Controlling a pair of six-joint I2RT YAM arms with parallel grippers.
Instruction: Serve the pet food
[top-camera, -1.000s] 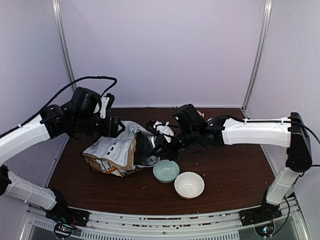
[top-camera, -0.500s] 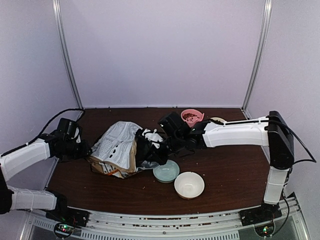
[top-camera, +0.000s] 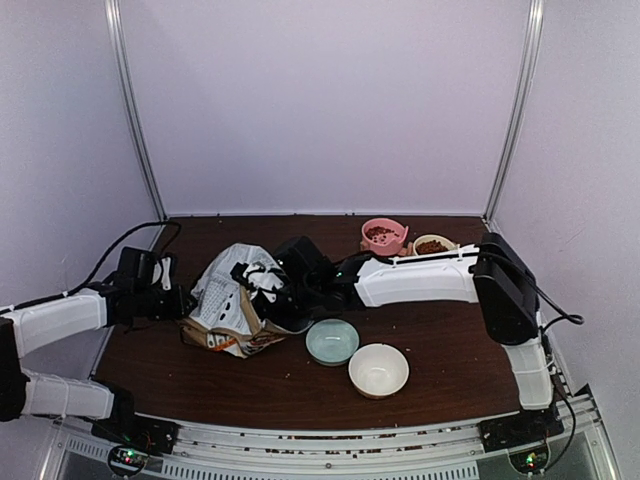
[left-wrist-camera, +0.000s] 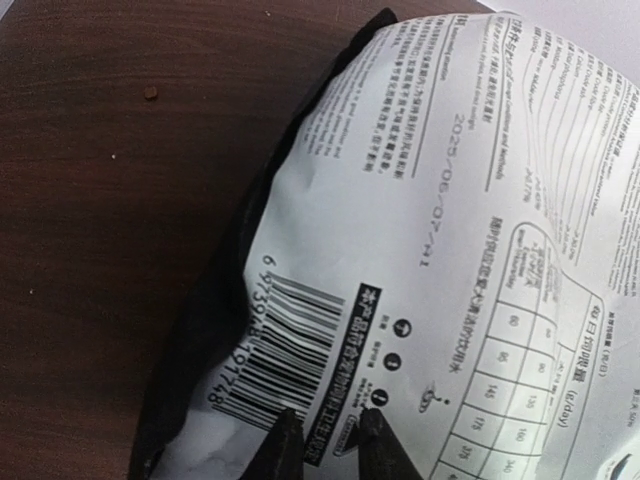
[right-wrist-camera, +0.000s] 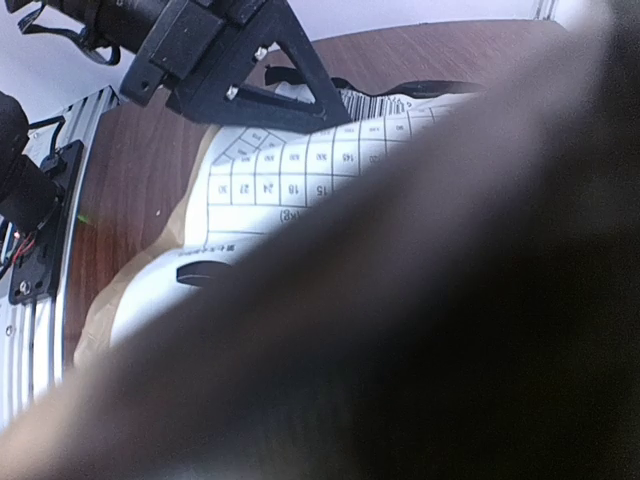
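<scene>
Overhead, the left gripper (top-camera: 183, 300) had dropped to the bag's (top-camera: 232, 298) left end; the right gripper (top-camera: 262, 283), clamped on its top, had slid left, baring pet food (top-camera: 380, 233) in the pink bowl (top-camera: 386, 246) right of centre. Left wrist: fingers (left-wrist-camera: 285, 450) had narrowed on its paper, grip uncertain. Right wrist: the bag, partly hidden by blur. Pouring looked near.

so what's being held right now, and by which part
the bag, by both: left gripper pinches the printed end near the barcode, right gripper seems shut on its crumpled mouth

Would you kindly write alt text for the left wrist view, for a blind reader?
A white food bag with a barcode and printed chart lies on a dark wooden table. The left tool's two black fingertips sit close together against it.
</scene>
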